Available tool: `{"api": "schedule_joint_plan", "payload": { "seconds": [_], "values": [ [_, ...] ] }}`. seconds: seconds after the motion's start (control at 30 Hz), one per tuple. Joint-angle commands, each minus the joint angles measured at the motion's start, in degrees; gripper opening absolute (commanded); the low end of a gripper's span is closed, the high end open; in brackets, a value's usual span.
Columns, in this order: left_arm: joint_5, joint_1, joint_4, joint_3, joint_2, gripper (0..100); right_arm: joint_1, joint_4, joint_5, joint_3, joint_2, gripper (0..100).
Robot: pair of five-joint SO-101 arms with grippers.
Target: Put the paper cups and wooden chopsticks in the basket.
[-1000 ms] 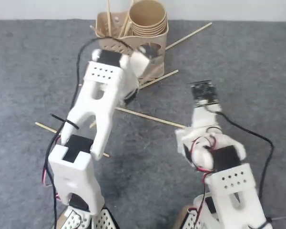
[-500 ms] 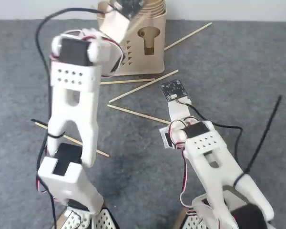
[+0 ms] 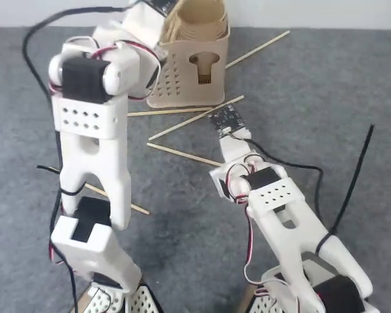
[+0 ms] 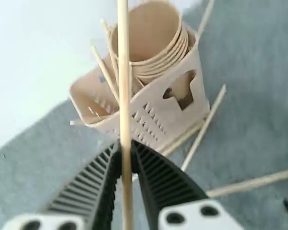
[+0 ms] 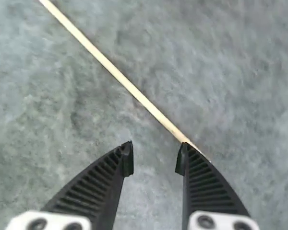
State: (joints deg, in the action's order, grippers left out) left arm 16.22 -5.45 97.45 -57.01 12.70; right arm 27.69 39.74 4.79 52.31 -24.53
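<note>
Fingers [image 4: 103, 179] of the left gripper [image 4: 126, 147] pressed onto a held chopstick [image 4: 123, 72] — pinched between the ribbed pads and standing upright, in front of the basket [image 4: 149, 112] beyond it. Left arm [image 3: 91, 130] tall at the left side of the table, wrist up beside the basket's left rim. Basket upright on the grey carpet [image 3: 326, 98] at the far edge, near the pale wall. Inside the basket: a nested stack of paper cups [image 4: 151, 36] at one end, a few stored chopsticks [image 4: 105, 72] leaning at the other.

On the carpet, left to right:
- first loose chopstick [image 3: 140, 209], partly under the left arm
- second loose chopstick [image 3: 169, 112], lying just before the basket's foot
- third loose chopstick [image 3: 182, 124], slanting away from that foot
- fourth loose chopstick [image 3: 182, 154], nearer the arms, its right end hidden under the right arm [image 3: 280, 202]
- fifth loose chopstick [image 3: 257, 49], angled off the basket's right side

Fingers [image 5: 101, 187] of the right gripper [image 5: 153, 158] spread apart — tips low over the carpet. Floor chopstick [image 5: 110, 68] flat and diagonal just ahead of those tips, its near part meeting one fingertip, not between the two; contact impossible to judge.
</note>
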Motion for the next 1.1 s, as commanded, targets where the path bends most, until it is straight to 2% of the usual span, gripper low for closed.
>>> {"api": "schedule_joint_plan", "payload": {
  "seconds": [0.0, 0.2, 0.3, 0.63, 1.07],
  "values": [
    [-6.15, 0.79, -7.03, -3.03, -3.08, 1, 1.63, -1.8, 3.43, -0.26, 0.22, 15.8],
    [-18.64, 0.88, -19.52, -3.12, -1.05, 1, 1.89, -1.63, 3.52, -0.26, 0.22, 15.8],
    [-21.98, 0.88, -25.23, -2.95, 1.58, 1, 1.8, -1.8, 3.69, 0.18, 1.36, 15.8],
    [-22.33, 2.64, -45.98, -3.12, 13.89, 1, 1.63, -6.29, 3.78, 0.0, 9.89, 15.8],
    [-22.33, 5.54, -52.66, -3.03, 25.49, 1, 1.63, -6.55, 6.24, -0.09, 10.42, 15.8]
  ]
}}
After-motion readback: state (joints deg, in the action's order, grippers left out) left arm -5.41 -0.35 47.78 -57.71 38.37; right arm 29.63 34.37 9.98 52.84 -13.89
